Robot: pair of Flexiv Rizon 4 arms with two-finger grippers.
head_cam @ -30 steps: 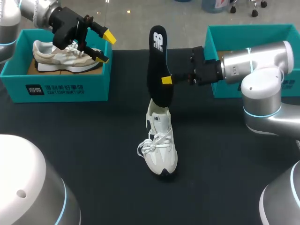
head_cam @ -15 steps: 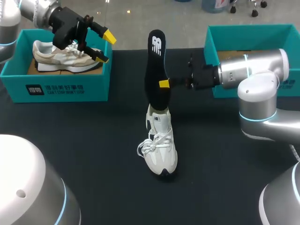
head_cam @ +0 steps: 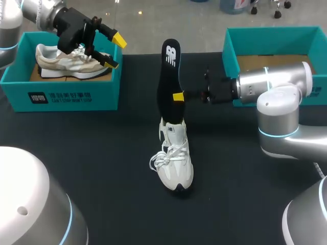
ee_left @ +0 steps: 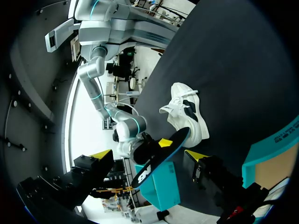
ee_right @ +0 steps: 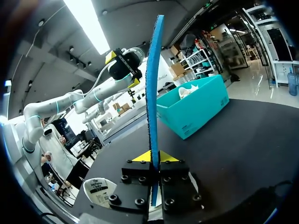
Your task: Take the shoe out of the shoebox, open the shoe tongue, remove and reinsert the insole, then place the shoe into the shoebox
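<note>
Right gripper [head_cam: 178, 96]: clamped on the black insole [head_cam: 168, 76], one yellow tip pressed to each face, gripping it about a third of the way up its length.
Insole: stood nearly upright on end, its lower end at the heel opening of the white sneaker [head_cam: 175, 158]; whether it had entered the shoe could not be told.
White sneaker: sat on its sole in the middle of the black table [head_cam: 102, 153], toe towards the robot, laces loose, nothing holding it down.
Left gripper [head_cam: 115, 51]: fingers wide apart, holding nothing, hovering over the left shoebox [head_cam: 61, 94], which held a beige sneaker [head_cam: 66, 58].
Right shoebox [head_cam: 265, 35]: open, no shoe visible inside, behind the right arm.
Risk, shoe: with no second hold on it, a downward push would probably tip or slide the sneaker.
Risk, insole: thin and flexible, it might buckle or catch on the collar if driven in off-line.
Risk, grip: a low pinch left the upper end free to swing aside.
</note>
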